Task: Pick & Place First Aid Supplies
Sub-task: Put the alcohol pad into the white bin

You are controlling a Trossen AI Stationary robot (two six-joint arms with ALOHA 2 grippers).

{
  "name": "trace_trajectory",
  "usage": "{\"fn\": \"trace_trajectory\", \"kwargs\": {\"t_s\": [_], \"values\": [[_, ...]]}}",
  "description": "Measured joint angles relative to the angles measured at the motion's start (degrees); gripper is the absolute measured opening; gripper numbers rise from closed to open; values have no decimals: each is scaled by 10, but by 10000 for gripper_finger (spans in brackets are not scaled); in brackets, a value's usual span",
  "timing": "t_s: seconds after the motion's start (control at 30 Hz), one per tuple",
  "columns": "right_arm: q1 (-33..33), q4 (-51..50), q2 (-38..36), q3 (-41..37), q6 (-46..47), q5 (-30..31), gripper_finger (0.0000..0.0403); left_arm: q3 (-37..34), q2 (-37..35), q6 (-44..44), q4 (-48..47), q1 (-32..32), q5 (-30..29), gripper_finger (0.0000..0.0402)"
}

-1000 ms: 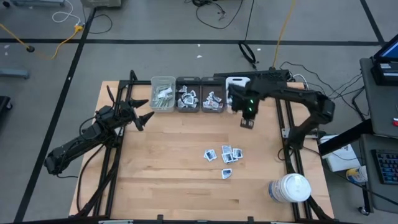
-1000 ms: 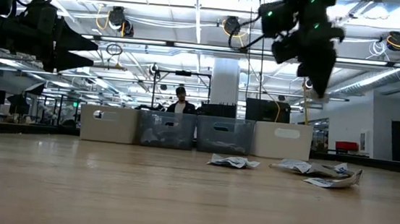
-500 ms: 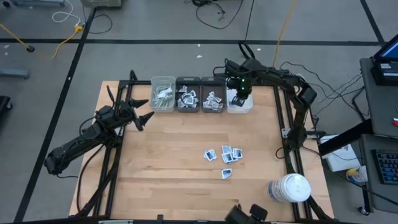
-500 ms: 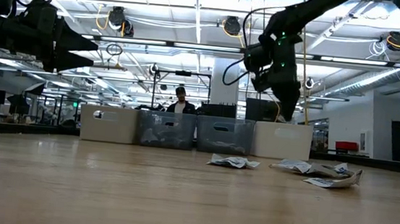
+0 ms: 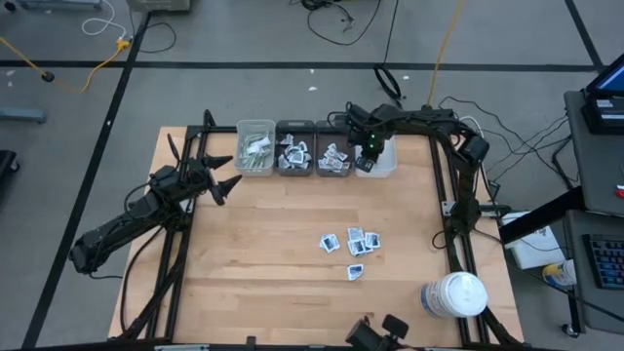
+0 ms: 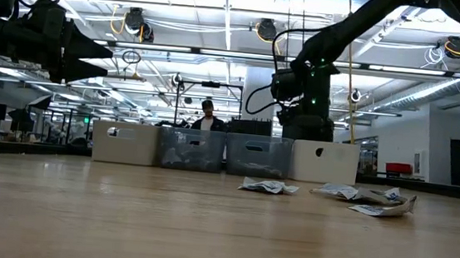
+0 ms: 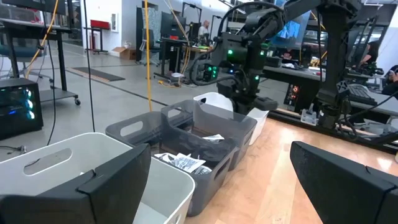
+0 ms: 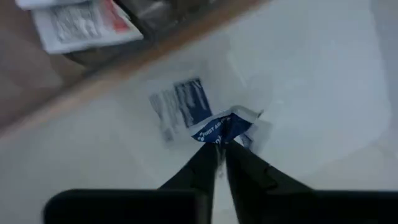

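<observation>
The right gripper [image 8: 219, 148] hangs inside the white bin [image 5: 382, 162] at the right end of a row of four bins along the far edge of the bench [image 5: 263, 253], its two fingers nearly pressed together and pinching the edge of a blue-printed sachet [image 8: 225, 128]. A second sachet [image 8: 180, 106] lies flat on the bin floor just beside the pinched one. In the high view the right arm reaches in from the bench's right side, its wrist over that bin. A loose cluster of sachets [image 5: 351, 244] lies on the open wood well apart from the bins, toward the near right. The left gripper [image 5: 222, 175] waits above the bench's left side, near the row's left end, its fingers spread wide. A large white jar [image 5: 456, 294] stands at the near right corner.
</observation>
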Motion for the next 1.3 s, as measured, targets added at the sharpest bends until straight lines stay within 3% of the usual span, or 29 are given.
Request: {"fn": "trace_trajectory", "kwargs": {"t_s": [0.33, 0.5, 0.93, 1.17, 1.3], "values": [[0, -13, -3, 0, 26, 9, 176, 0, 0, 0, 0, 0, 0, 392], [0, -18, -4, 1, 34, 7, 228, 0, 0, 0, 0, 0, 0, 392], [42, -73, -128, 14, 257, 6, 232, 0, 0, 0, 0, 0, 0, 392], [123, -114, -173, 14, 453, 4, 232, 0, 0, 0, 0, 0, 0, 392], [207, -117, -173, 14, 570, 4, 232, 0, 0, 0, 0, 0, 0, 392]]}}
